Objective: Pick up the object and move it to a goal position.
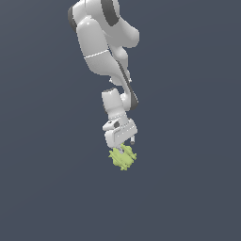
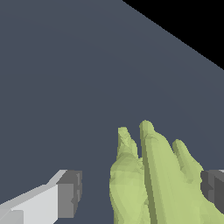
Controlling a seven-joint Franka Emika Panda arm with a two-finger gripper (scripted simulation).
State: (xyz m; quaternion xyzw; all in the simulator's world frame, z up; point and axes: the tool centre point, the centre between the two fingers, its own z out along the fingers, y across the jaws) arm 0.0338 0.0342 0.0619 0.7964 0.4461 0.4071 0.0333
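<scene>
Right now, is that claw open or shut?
Open. In the wrist view one finger stands clear of the yellow-green object, so the gripper isn't clamped on it.

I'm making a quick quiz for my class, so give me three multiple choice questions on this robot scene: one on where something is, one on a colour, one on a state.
1. Where is the object relative to the gripper?
A. Directly under it, between the jaws
B. Far off at the exterior view's right
C. Above the arm

2. What colour is the object?
A. Red
B. Yellow-green
C. Blue

3. In the wrist view, how do the pads stand to the object?
A. Both clearly pressed on it
B. One pad stands apart from it
C. No pads visible

Answers: 1 A, it sits at the fingertips; 2 B, both views show it; 3 B, bare floor shows in the gap beside that pad.
</scene>
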